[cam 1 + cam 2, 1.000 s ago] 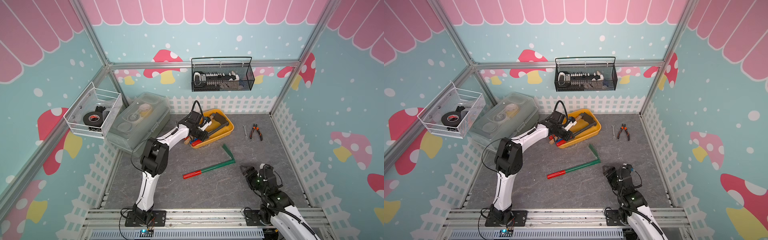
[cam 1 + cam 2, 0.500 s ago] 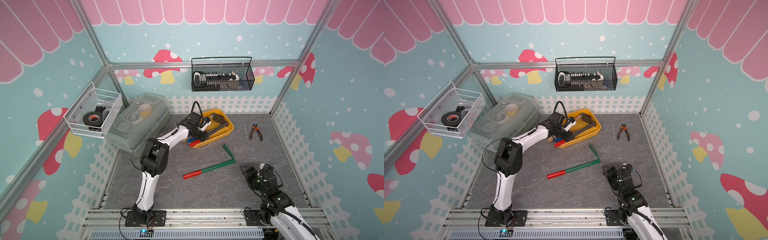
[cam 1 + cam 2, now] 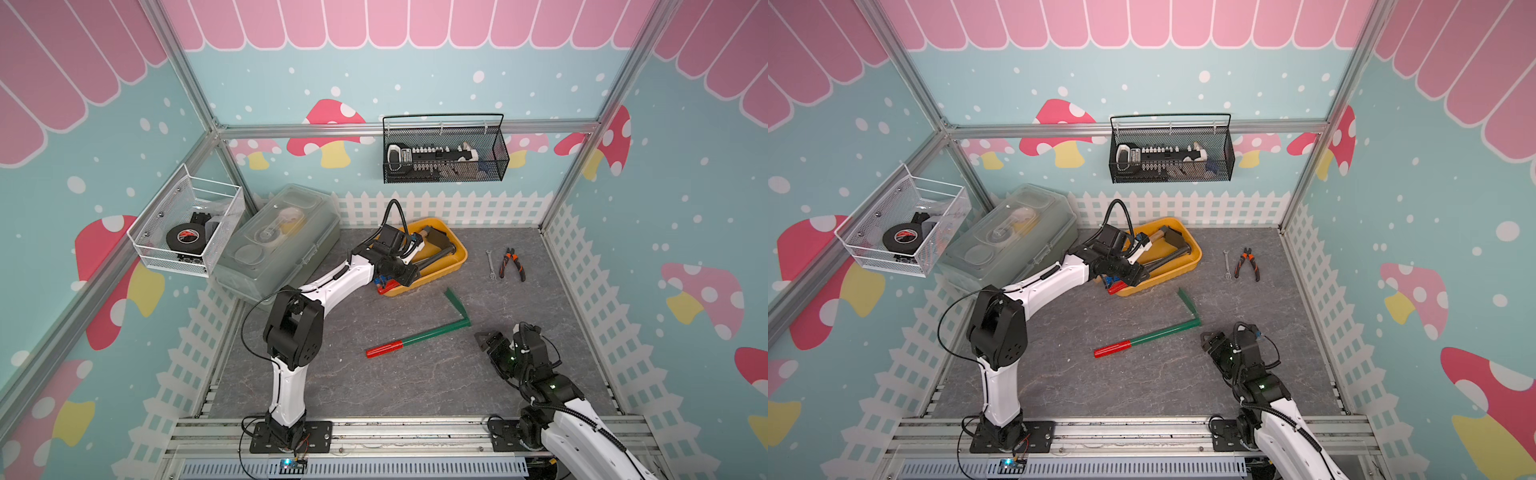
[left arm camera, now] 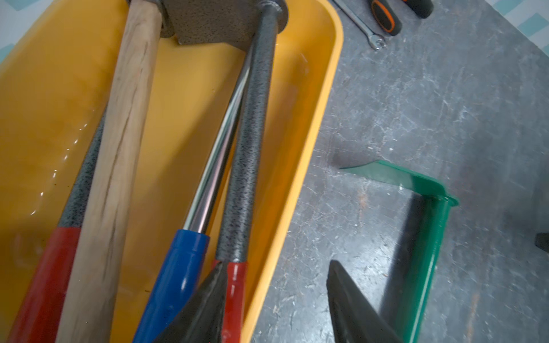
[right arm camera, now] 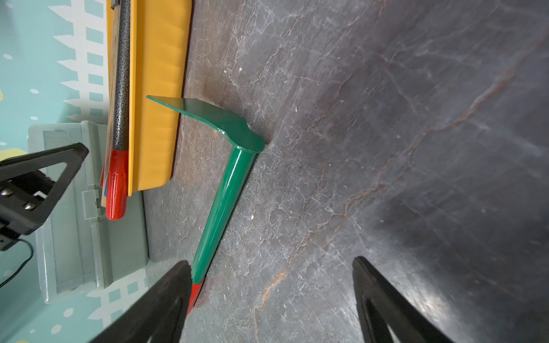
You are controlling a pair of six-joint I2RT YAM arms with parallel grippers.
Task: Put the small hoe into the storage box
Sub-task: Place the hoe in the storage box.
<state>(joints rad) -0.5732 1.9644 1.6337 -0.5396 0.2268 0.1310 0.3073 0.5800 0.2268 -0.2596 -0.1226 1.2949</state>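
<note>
Top views, left to right: left jaws are hanging released over a corner of the storage box (image 3: 440,277); small hoe (image 3: 436,257), grey shaft, red grip, is lying inside it; green hoe (image 3: 432,333) is lying on the bench (image 3: 374,386); right jaws are standing spread, grasping nothing.

place: robot lab cell, staged as garden shed | evidence: aluminium frame (image 3: 291,132), mushroom-print walls (image 3: 415,83), picket fence (image 3: 457,208), mounting rail (image 3: 395,434)

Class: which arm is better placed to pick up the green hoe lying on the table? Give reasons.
Probably right. The right gripper, open, sits close to the green hoe head; the left gripper is at the yellow tray.
</note>
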